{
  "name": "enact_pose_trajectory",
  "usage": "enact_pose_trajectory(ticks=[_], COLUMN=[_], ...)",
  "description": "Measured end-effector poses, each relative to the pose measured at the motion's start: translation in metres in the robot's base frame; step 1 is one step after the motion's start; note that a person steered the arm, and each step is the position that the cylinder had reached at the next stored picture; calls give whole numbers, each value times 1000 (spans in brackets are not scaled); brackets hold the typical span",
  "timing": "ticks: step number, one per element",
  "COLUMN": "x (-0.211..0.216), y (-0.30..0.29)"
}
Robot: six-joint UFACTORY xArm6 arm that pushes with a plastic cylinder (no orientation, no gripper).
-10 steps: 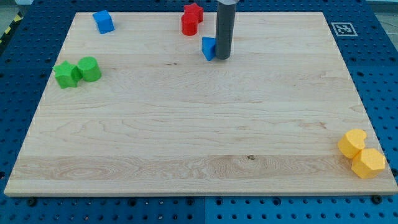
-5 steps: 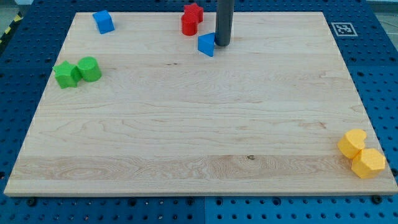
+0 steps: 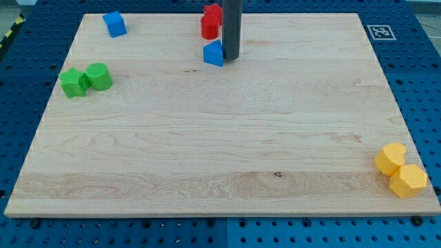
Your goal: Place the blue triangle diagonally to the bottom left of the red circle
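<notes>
The blue triangle [image 3: 214,53] lies near the view's top centre of the wooden board [image 3: 220,138]. My tip [image 3: 230,56] touches the triangle's right side. The red circle [image 3: 209,26] sits just above the triangle, with a red star [image 3: 212,12] behind it; the rod hides at most the star's right tip. The triangle is directly below the red circle, close to it.
Another blue block [image 3: 114,24] lies at the top left. A green star [image 3: 72,83] and a green cylinder [image 3: 100,76] sit together at the left edge. Two yellow blocks [image 3: 391,159] [image 3: 408,180] sit at the bottom right. A marker tag [image 3: 379,31] is at the top right.
My tip moved to the view's left and pushed the blue triangle leftward, from right of the red circle to below it. The other blocks have not moved.
</notes>
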State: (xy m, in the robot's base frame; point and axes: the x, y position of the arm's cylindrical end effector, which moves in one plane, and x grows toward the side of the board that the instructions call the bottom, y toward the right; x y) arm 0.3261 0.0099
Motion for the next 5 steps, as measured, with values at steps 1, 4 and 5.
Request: enact_pose_trajectory(ticks=[1,4,5], x=[3,3,3], y=[-9,-16,-24])
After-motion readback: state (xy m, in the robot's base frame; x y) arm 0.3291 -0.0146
